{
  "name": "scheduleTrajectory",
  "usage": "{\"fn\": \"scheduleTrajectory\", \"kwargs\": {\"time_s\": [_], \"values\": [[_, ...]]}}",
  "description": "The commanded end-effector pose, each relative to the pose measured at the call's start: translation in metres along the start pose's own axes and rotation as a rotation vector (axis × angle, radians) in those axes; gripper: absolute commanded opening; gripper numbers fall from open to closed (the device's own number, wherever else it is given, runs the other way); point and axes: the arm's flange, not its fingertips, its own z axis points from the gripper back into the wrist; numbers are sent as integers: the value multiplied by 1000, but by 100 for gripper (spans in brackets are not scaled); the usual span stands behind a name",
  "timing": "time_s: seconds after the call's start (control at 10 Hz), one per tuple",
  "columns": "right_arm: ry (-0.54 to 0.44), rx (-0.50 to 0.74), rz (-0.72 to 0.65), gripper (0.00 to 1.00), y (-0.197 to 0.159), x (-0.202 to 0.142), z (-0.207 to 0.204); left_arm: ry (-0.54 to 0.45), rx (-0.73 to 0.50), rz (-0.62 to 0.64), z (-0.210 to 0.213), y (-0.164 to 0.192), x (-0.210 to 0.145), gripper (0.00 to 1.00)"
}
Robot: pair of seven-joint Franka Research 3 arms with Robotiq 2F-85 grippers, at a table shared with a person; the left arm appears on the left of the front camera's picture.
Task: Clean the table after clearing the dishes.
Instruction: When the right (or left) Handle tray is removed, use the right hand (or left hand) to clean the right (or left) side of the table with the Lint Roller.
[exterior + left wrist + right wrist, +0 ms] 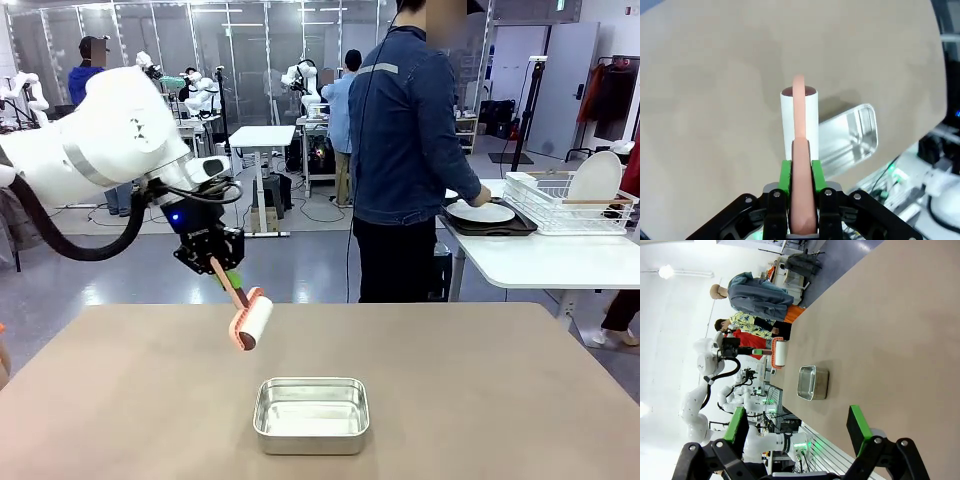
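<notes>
The tan table [480, 400] spreads across the foreground. Above its far left part, my left gripper [222, 268] is shut on the pink handle of a lint roller [250, 322], whose white roll hangs just over the surface. In the left wrist view, the gripper [800, 172] clamps the handle between green pads, with the roller [799, 117] pointing away over the table [715, 90]. My right gripper [796, 424] stands open with nothing between its pads, above the table [890, 330]. A white plate on a dark tray [482, 212], one of the dishes, lies on a side table at the right.
A steel rectangular pan [311, 415] sits near the table's front middle, also seen as pan [847, 137] and pan [812, 382]. A person [405, 150] stands at the far edge, turned to the white side table [540, 262], which holds a dish rack [565, 205].
</notes>
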Motion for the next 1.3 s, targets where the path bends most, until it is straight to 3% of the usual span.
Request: {"fn": "scheduleTrajectory", "kwargs": {"time_s": [0.0, 0.4, 1.0, 1.2], "values": [[-3, 6, 8, 100, 3, 0, -1, -53, -135, 121, -12, 39, 15, 20], [-3, 6, 8, 100, 3, 0, -1, 5, -221, 186, -52, 87, 19, 20], [-3, 6, 8, 100, 3, 0, -1, -65, -339, 161, -117, 168, 16, 20], [-3, 6, 8, 100, 3, 0, -1, -56, -344, 214, -126, 194, 14, 20]]}}
